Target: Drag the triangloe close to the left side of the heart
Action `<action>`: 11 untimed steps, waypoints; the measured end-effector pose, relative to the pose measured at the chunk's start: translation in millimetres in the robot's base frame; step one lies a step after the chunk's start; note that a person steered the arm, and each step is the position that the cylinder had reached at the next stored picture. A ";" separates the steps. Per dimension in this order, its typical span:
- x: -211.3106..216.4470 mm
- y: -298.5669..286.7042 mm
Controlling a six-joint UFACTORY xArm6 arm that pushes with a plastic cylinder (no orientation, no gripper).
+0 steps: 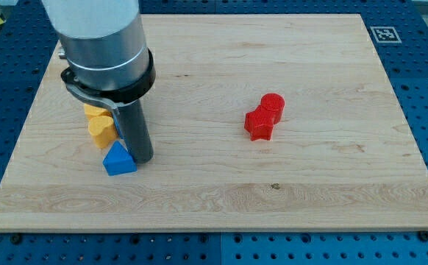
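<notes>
A blue triangle [118, 160] lies on the wooden board [221, 199] at the view's lower left. Just above it sits a yellow block [101, 131] that looks like a heart. A second yellow block [94, 112], its shape unclear, touches the heart's top side and is partly hidden by the arm. My tip [142, 160] rests on the board against the triangle's right side, to the lower right of the yellow blocks.
Two red blocks touch each other right of the board's middle: a cylinder [273, 105] and a blocky piece [258, 124] at its lower left. The arm's grey body [104, 44] covers the board's upper left. Blue pegboard [427, 81] surrounds the board.
</notes>
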State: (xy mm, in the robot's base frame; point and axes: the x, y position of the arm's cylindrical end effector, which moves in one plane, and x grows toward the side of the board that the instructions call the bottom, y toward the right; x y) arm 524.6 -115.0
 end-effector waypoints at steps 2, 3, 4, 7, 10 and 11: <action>1.0 -45.3; 1.0 -6.6; 10.6 3.3; 47.7 -48.5; 26.8 -77.3; 17.9 -86.0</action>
